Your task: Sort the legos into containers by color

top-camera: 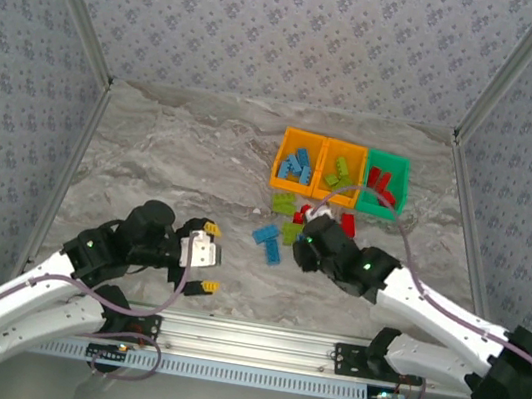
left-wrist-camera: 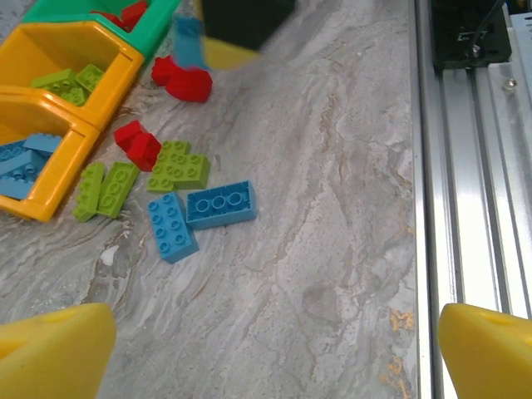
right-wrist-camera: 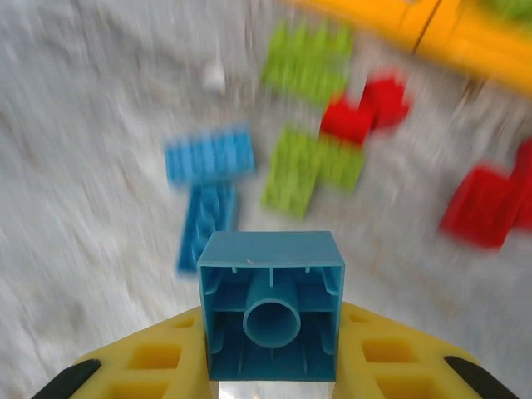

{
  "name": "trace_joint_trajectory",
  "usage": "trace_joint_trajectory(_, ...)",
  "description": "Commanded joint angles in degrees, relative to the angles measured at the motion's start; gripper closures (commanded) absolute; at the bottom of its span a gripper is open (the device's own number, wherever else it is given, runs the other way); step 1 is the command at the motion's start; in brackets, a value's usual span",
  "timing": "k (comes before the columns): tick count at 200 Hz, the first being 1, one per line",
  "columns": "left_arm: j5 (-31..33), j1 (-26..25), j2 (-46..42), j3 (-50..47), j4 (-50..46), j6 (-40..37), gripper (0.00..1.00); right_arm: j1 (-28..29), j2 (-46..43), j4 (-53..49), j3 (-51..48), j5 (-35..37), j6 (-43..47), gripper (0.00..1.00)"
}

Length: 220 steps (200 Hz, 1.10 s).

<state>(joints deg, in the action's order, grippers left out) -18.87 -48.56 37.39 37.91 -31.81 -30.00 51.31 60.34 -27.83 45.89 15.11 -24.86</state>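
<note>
As its wrist view shows, right fingers [right-wrist-camera: 150,363] grip a blue lego [right-wrist-camera: 270,309].

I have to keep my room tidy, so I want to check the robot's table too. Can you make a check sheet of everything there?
Surface: grey marbled table, mostly bare.
Job's things: left orange bin holds blue bricks, middle orange bin holds green ones, and green bin holds red ones. Loose bricks in all three colors lie in front of the bins.
Clutter: nothing seen.
Grippers: left end effector is open and empty. Right end effector is shut on a blue brick.
Cables: a grey cable loops along each arm.
Surroundings: patterned walls and a metal rail at the near edge.
</note>
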Motion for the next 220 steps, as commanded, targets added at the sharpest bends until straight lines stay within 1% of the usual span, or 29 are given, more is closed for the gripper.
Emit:
trace_joint_trajectory(1, -1.12, 1.08, -1.58, -0.51, 3.93, 0.22, 0.01, -4.75, 2.54, 10.87, 3.03, 4.82, 4.18, 0.76)
trace_joint_trajectory(19, 0.46, 1.10, -2.42, -1.23, 5.13, 0.86, 0.01, -9.94, 9.94, 15.01, 8.35, 2.04, 6.09, 0.76)
trace_joint_trajectory(30, 1.44, 1.12, -2.75, -1.51, 5.57, 1.33, 0.01, -12.75, 16.56, 15.69, 12.82, 1.09, 7.88, 0.76)
trace_joint_trajectory(49, 2.69, 1.14, -3.02, -1.79, 5.79, 1.77, 0.01, -16.61, 28.10, 14.22, 21.47, 1.82, 10.91, 0.76)
trace_joint_trajectory(53, 2.77, 1.11, -3.06, -1.79, 5.66, 1.73, 0.01, -17.42, 30.50, 13.76, 24.76, 1.85, 11.51, 0.76)
trace_joint_trajectory(68, 3.22, 1.02, -3.28, -1.77, 5.37, 2.13, 0.01, -19.71, 38.28, 12.86, 30.83, 3.20, 13.45, 0.75)
trace_joint_trajectory(88, 3.48, 1.01, -4.11, -2.20, 5.68, 2.23, 0.01, -21.82, 45.70, 12.82, 36.84, 3.75, 15.60, 0.73)
trace_joint_trajectory(105, 3.67, 0.94, -4.51, -2.57, 6.02, 2.24, 0.01, -23.24, 50.05, 11.57, 41.28, 3.64, 16.25, 0.67)
trace_joint_trajectory(118, 3.83, 0.96, -4.43, -2.59, 6.13, 2.25, 0.01, -24.28, 52.82, 8.66, 44.72, 3.31, 16.22, 0.62)
trace_joint_trajectory(131, 3.76, 0.92, -4.25, -2.58, 6.15, 2.35, 0.01, -24.72, 54.07, 6.13, 47.70, 3.34, 16.50, 0.55)
trace_joint_trajectory(147, 3.69, 0.98, -4.08, -2.71, 6.32, 2.41, 0.01, -24.64, 53.44, 4.65, 48.81, 3.26, 17.38, 0.50)
trace_joint_trajectory(177, 4.00, 0.93, -3.73, -2.68, 6.59, 2.69, 0.01, -24.13, 48.32, 3.91, 45.77, 2.21, 15.80, 0.48)
trace_joint_trajectory(199, 4.13, 0.94, -3.64, -2.80, 6.61, 3.02, 0.01, -22.73, 40.55, 3.14, 40.47, -0.41, 12.94, 0.47)
trace_joint_trajectory(212, 4.16, 0.94, -3.63, -2.69, 6.46, 3.10, 0.01, -20.88, 34.53, 3.18, 35.15, -2.28, 11.70, 0.46)
trace_joint_trajectory(220, 4.22, 0.98, -3.55, -2.59, 6.46, 3.03, 0.01, -19.33, 30.13, 3.73, 30.87, -3.78, 11.18, 0.44)
